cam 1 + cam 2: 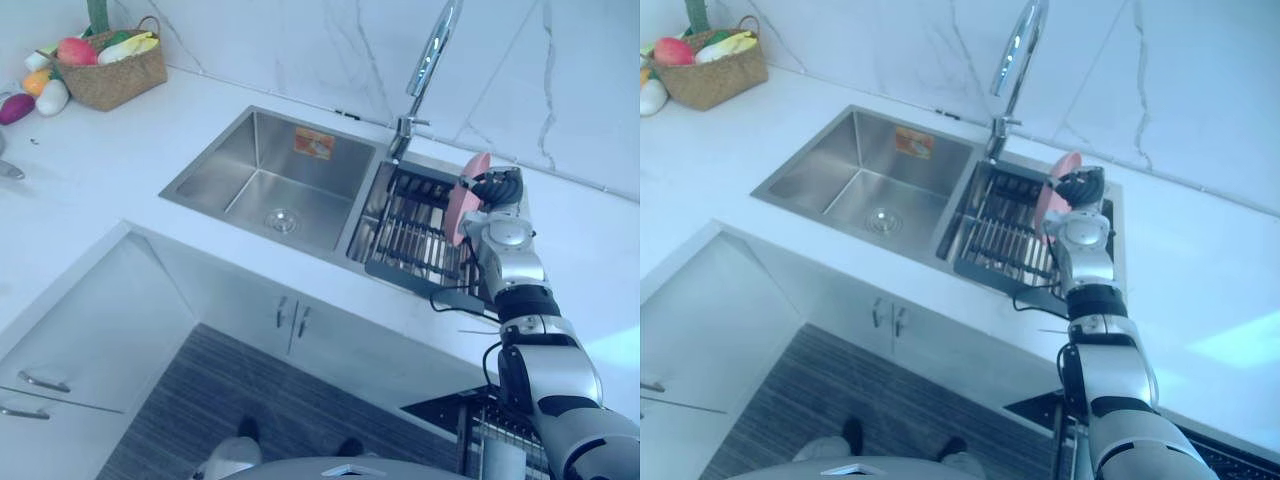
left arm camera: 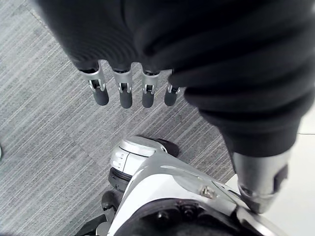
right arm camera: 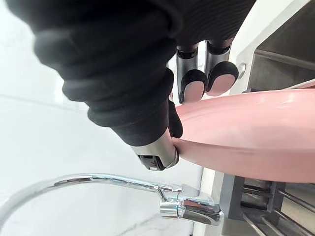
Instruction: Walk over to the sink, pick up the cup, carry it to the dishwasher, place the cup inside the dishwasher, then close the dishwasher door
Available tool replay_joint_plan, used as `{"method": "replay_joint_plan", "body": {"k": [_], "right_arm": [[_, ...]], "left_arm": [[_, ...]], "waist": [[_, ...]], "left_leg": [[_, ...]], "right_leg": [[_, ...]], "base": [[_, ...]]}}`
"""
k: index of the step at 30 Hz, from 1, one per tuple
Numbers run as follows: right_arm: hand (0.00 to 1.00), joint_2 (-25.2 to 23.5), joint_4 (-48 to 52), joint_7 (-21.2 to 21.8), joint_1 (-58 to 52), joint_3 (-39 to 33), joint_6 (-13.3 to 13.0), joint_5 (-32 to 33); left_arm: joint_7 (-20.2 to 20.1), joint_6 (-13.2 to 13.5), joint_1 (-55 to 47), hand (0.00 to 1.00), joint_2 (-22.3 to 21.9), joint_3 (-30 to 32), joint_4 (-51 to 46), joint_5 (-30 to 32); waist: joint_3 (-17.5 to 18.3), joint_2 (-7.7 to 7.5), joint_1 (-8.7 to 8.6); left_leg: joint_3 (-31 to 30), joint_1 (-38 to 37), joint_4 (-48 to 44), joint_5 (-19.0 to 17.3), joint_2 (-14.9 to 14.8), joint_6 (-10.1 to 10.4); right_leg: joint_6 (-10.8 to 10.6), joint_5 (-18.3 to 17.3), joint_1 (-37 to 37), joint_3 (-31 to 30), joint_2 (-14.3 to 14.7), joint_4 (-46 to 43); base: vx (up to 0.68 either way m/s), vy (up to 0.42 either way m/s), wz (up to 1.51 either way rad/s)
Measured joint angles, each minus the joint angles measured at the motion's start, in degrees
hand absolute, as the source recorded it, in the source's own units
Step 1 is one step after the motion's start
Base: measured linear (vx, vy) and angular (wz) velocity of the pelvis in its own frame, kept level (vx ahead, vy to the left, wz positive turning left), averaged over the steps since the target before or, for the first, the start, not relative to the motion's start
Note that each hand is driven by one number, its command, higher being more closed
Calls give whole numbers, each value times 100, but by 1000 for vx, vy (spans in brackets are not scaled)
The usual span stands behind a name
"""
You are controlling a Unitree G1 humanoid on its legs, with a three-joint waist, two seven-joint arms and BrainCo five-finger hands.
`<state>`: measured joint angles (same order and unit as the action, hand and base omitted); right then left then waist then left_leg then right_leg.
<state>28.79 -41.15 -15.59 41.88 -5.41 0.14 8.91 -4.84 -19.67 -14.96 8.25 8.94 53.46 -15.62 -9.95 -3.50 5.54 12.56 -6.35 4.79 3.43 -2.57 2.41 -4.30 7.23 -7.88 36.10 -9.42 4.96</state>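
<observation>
The white countertop (image 1: 120,160) runs from far left to right under a marble-veined wall (image 1: 300,40), with white cabinet doors (image 1: 290,320) below it and grey striped floor (image 1: 230,390) nearest. Set into the counter is a steel sink (image 1: 270,170) with two basins. The left basin holds nothing but its drain (image 1: 281,220) and a sticker (image 1: 313,143) on the far wall. The right basin is taken up by a dark wire dish rack (image 1: 410,235). A tall chrome faucet (image 1: 430,55) rises from the far rim between the basins and arches over the rack, close to the raised arm.

At the near right, below the counter edge, a dark wire basket (image 1: 490,420) shows, partly hidden by the right arm. In the far left corner sits a woven basket (image 1: 115,80) holding fruit (image 1: 75,50), with a white piece (image 1: 52,97) and a purple piece (image 1: 15,107) lying on the counter just beside it.

What the right hand (image 1: 497,190) has is a pink plate (image 1: 465,200), not a cup. It stands on edge over the far right part of the rack. The fingers are curled over its rim and the thumb is pressed against the other face. Whether its lower edge touches the rack cannot be told.

The left hand (image 2: 124,93) hangs over the floor, fingers straight and holding nothing.
</observation>
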Motion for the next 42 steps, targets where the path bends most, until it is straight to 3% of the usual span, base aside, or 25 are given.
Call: {"method": "replay_joint_plan", "body": {"k": [7,17,22,30,35,42], "right_arm": [[100,-2,546,-221,-144,-211,-352,321],[100,-5,1137,-491,-254,-424,-625,435],[100,-7,1204,-701,-263,-427,-679,544],[100,-18,2222,-907,-432,-434,-735,465],[100,-17,2875,-965,-765,-479,-721,437],[100,-3,3714,-1117,-1217,-1140,-727,473]], "left_arm": [[94,1,-1,0,-19,0,3,-1],[164,2,-8,0,-39,0,13,-2],[170,3,-16,0,-39,1,12,-9],[201,2,-31,0,-44,12,11,3],[210,-29,-34,0,-43,107,180,82],[217,-136,-36,0,-27,218,407,118]], "waist": [[40,5,-63],[133,26,-101],[157,24,-102],[161,20,-132],[255,-21,-247],[382,-81,-432]], "left_leg": [[41,-42,1,-23,-11,6],[135,-64,1,-66,-50,31],[137,-71,1,-66,-53,27],[338,-128,0,-77,-74,10],[609,-192,-1,-135,-104,7],[1076,-315,0,-227,-148,41]], "right_leg": [[14,12,4,-91,17,4],[32,8,37,-174,57,5],[32,8,39,-195,62,5],[55,37,123,-425,88,5],[79,86,230,-728,131,5],[123,143,400,-1209,204,5]], "base": [[24,19,-6],[34,17,-5],[42,16,-2],[37,16,-14],[45,11,-31],[18,8,-34]]}}
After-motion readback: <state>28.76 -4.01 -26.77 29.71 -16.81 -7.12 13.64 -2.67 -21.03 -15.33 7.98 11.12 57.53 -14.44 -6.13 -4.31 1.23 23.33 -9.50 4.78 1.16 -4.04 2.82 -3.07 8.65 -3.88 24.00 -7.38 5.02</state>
